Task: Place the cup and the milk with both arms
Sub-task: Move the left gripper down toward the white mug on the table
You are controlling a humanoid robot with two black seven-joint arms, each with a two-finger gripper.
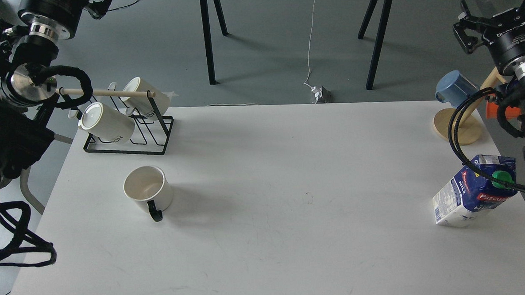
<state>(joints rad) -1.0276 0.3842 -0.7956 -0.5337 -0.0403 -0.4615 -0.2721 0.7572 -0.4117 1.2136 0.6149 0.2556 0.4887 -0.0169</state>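
The cup point(147, 188), white with a cream inside and a thin black loop handle facing the front, stands upright on the left half of the white table point(291, 186). The milk point(472, 191), a blue-and-white carton with a green cap and red label, stands near the table's right edge, with a black cable of my right arm crossing in front of it. My right gripper point(496, 13) is held high at the top right, far above and behind the carton, its fingers spread with nothing between them. My left gripper point(99, 4) is a dark end at the top edge, far from the cup.
A black wire rack point(129, 144) with a wooden bar carries two white lettered mugs at the back left. A blue mug point(455, 86) hangs on a wooden stand point(459, 128) at the back right. Black table legs and a floor cable lie beyond the far edge.
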